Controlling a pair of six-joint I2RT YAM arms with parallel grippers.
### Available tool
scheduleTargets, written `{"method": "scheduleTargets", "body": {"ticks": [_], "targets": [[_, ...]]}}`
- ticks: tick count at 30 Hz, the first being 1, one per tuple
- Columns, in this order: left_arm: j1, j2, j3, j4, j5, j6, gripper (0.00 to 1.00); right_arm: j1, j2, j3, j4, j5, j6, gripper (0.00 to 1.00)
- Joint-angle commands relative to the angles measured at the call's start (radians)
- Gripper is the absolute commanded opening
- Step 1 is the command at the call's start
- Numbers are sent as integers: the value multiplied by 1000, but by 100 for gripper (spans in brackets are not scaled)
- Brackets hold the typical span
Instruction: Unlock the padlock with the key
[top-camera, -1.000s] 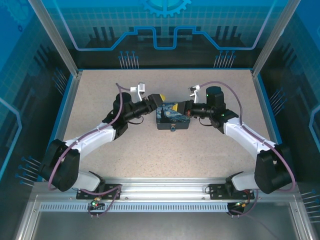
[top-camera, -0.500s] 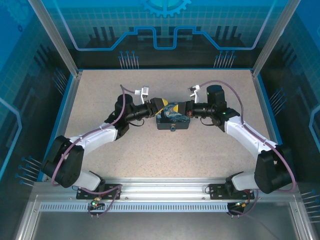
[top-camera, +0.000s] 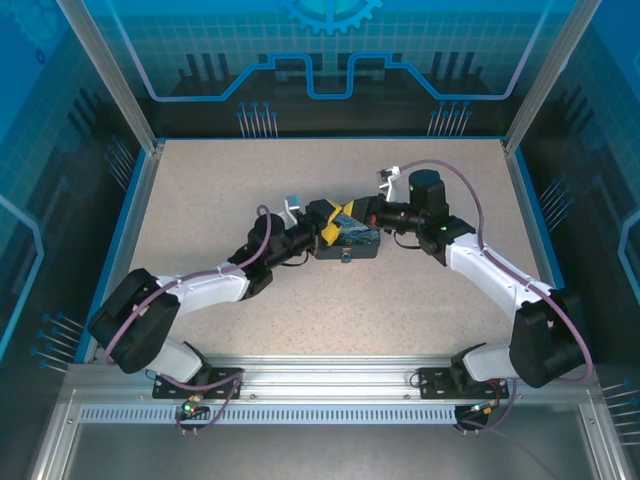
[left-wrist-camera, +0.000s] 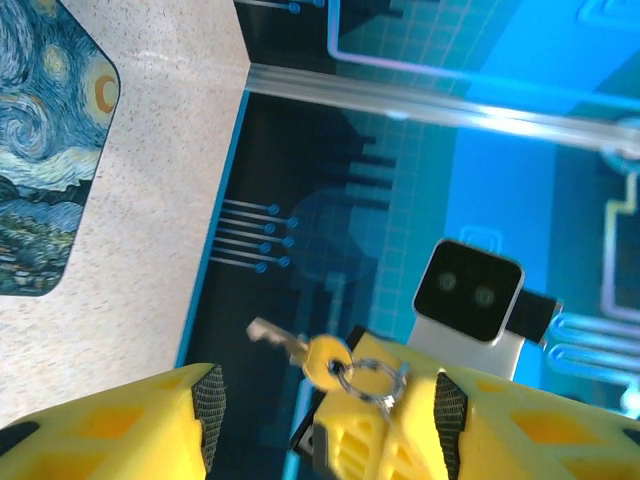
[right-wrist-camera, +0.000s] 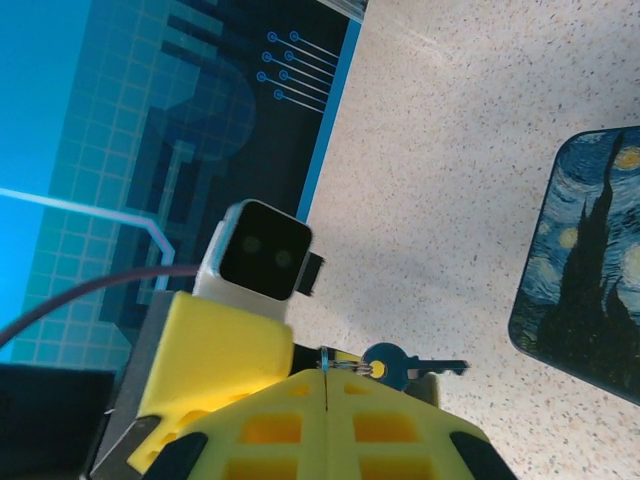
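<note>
My right gripper (right-wrist-camera: 328, 385) is shut on a thin metal ring (right-wrist-camera: 345, 366), and the small key (right-wrist-camera: 402, 367) hangs from that ring beyond its tips. In the left wrist view the same key (left-wrist-camera: 322, 357) and ring sit between my left gripper's (left-wrist-camera: 328, 405) wide-open yellow fingers (left-wrist-camera: 110, 425); the left pad is well away from the key. From above, the left gripper (top-camera: 328, 222) and right gripper (top-camera: 362, 215) meet tip to tip over the painted tin (top-camera: 352, 238). A tiny bluish piece on the tin's near edge (top-camera: 347, 256) may be the padlock; it is too small to tell.
The tin (left-wrist-camera: 40, 170) lies flat on the speckled table (top-camera: 330, 300), mid-table. The blue back wall (top-camera: 330, 100) and metal frame posts (top-camera: 110, 80) close the area. Each wrist camera (right-wrist-camera: 262, 250) faces the other at close range. Purple-grey cables (top-camera: 455, 180) loop over the arms.
My left arm has swung in from the tin's left, and its gripper now lies over the tin against the right gripper's tips. The right gripper has hardly moved and stays shut.
</note>
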Motion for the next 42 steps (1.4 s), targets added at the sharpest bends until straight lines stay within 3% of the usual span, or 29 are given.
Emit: {"method": "scheduleTargets", "body": {"ticks": [1, 9, 22, 26, 33, 42], "targets": [[-14, 34, 2, 106, -144, -164, 60, 25, -21, -3, 63, 49, 53, 0], [-23, 107, 23, 205, -207, -207, 61, 39, -29, -27, 77, 66, 66, 0], [-21, 163, 38, 292, -219, -242, 40, 36, -80, -128, 70, 88, 60, 0], [-22, 154, 27, 273, -216, -227, 43, 35, -72, -110, 75, 90, 69, 0], [-27, 140, -3, 251, -215, -227, 56, 38, -45, -21, 67, 93, 77, 0], [-38, 145, -4, 285, -237, -259, 59, 68, 11, 14, 110, 116, 103, 0]]}}
